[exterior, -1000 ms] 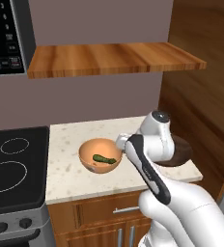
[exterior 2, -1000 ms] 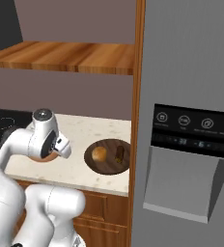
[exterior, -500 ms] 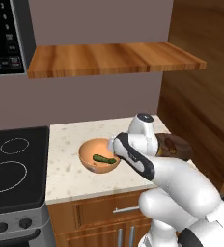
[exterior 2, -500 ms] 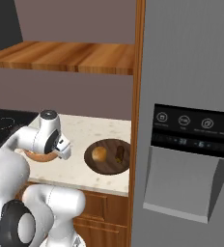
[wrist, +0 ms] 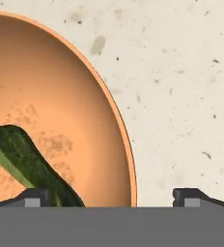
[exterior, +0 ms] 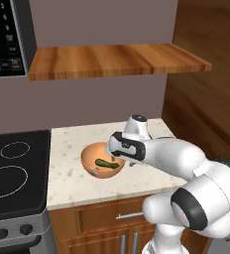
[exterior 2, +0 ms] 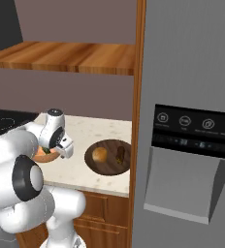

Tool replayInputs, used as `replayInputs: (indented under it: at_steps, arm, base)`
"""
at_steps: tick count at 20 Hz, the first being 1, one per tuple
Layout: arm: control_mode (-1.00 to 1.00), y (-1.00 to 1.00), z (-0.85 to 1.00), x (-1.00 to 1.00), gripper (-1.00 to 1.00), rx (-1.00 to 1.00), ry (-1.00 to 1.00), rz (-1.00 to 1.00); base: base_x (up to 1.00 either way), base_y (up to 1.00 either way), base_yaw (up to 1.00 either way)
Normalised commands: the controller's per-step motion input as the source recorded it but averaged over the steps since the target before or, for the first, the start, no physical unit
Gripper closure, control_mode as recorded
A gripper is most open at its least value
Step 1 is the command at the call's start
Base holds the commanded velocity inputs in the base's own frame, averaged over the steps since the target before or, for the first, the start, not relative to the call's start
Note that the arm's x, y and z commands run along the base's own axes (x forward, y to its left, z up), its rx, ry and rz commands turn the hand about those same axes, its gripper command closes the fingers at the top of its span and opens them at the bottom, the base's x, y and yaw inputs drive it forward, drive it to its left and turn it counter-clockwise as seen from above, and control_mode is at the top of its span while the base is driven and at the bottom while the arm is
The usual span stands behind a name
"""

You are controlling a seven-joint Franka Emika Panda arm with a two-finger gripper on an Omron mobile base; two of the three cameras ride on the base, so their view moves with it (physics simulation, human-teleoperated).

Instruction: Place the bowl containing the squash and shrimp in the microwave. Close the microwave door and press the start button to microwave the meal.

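Bowl [exterior: 102, 161] sits on the speckled tabletop [exterior: 67, 178], just right of the black stove [exterior: 15, 173], and we see the squash [exterior: 103, 162] lying inside it as a dark green piece on the bottom. From the hand view the bowl [wrist: 61, 120] takes up the left side with its rim curving down the middle, and the squash [wrist: 29, 166] runs diagonally toward the lower left pincer tip. Our pincer [wrist: 111, 197] is spread wide, one tip over the bowl's inside and the other over bare tabletop [wrist: 181, 96], so the right rim falls between the tips; nothing is gripped. We can't tell from these views if either tip touches the rim. In the left base view the hand hangs over the bowl's right edge with the arm reaching in from the right. In the right base view the arm blocks most of the bowl [exterior 2: 41, 155], only an orange sliver showing by the wrist. A dark brown dish [exterior 2: 108, 157] with a bread-like lump and a smaller dark piece sits further right on the tabletop, near the grey fridge [exterior 2: 192, 121]. Microwave [exterior: 5, 37] is up at the top left above the stove, only its black keypad corner in frame, next to a wooden shelf [exterior: 117, 59].
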Motion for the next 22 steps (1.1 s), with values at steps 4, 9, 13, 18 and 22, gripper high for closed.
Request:
replayInputs:
  at_steps: [4, 9, 13, 18, 22]
  arm:
    - [-1.0, 0.11, -0.36, 0.23, -1.0, 0.0, 0.02, 0.0]
    - [-1.0, 0.12, -0.31, 0.11, 1.0, 0.0, 0.0, 0.0]
    - [-1.0, 0.0, -0.02, 0.0, 1.0, 0.0, -0.01, 0.0]
    - [-1.0, -0.03, 0.13, -0.07, 1.0, 0.03, 0.0, 0.0]
    - [-1.0, -0.32, 0.44, -0.66, 1.0, 0.05, -0.11, -0.06]
  base:
    - [0.0, 0.0, 0.0]
    - [0.0, 0.0, 0.0]
    - [0.0, 0.0, 0.0]
    - [0.0, 0.0, 0.0]
    - [0.0, 0.0, 0.0]
